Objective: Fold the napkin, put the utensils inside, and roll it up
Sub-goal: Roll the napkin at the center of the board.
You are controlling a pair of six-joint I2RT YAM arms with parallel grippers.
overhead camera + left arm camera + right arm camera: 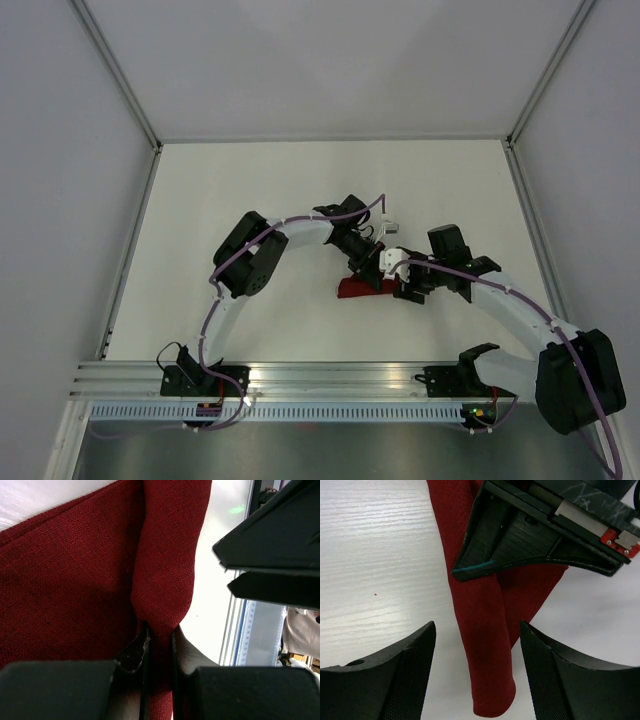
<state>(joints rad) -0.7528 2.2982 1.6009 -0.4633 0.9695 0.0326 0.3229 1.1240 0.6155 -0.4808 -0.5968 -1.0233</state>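
You're working on white table point(250, 200), faint wood grain, soft glare on top. Along near edge you have metal rail point(330, 375). Lying on it, mid-table and slightly right of centre: napkin point(360, 288), dark red. Your cloth isn't spread square: wide flat part lies on surface, long narrow rolled ridge beside it, rounded end resting on table. Note tiny red speck point(375, 594) on bare surface near cloth.
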